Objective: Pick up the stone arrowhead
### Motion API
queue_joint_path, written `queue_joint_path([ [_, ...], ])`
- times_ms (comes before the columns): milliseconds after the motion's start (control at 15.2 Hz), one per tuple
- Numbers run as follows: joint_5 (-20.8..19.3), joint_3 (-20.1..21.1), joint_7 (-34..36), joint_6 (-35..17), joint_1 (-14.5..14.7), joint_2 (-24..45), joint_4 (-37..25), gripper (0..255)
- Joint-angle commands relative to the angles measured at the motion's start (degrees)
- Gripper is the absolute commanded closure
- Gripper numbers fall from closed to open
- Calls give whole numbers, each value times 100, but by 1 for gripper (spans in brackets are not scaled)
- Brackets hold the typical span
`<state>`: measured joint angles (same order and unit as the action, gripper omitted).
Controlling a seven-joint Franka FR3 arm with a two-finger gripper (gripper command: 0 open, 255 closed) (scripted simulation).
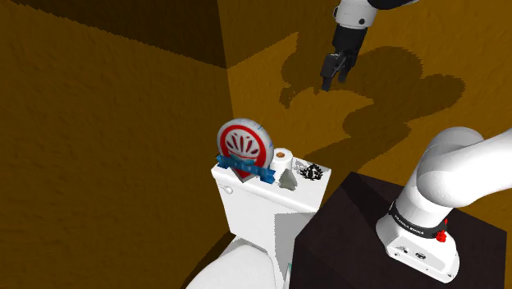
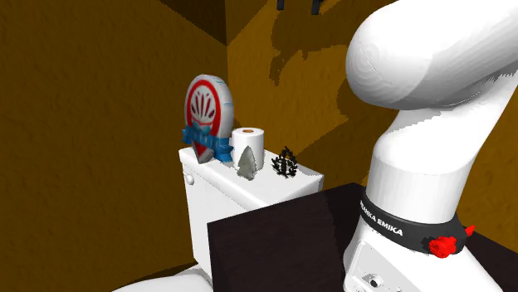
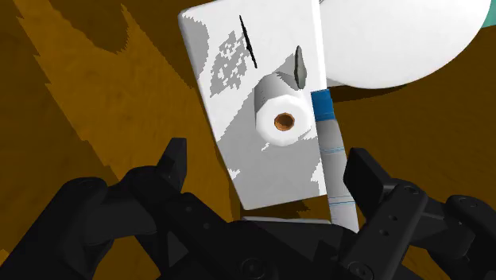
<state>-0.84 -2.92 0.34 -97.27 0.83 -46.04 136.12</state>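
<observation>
Gaping, the claw (image 1: 334, 82) hovers high above the arrowhead (image 1: 288, 181).

four things on a toilet tank lid, beside the robot's stand

in the shoulder view a plate on its holder (image 1: 244, 141) stands along the left edge of the tank lid (image 1: 256, 192); the toilet paper roll (image 1: 283, 158) stands just right of it near the lid's middle, the stone arrowhead (image 1: 288, 181) just before the roll toward the near corner, the wreath ornament (image 1: 312, 172) by the right corner. the toilet bowl (image 1: 238, 267) lies below the tank, the stand (image 1: 345, 238) to its right.
</observation>
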Motion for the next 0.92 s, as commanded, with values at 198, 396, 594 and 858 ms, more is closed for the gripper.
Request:
queue_joint_path([
  [198,43,-59,-245,-504,134,134,454,0],
  [396,90,-119,-497,-1024,275,333,860,0],
  [594,147,-176,-760,-1563,421,605,1217,0],
  [858,247,-252,-1132,-2315,633,1086,1610,0],
])
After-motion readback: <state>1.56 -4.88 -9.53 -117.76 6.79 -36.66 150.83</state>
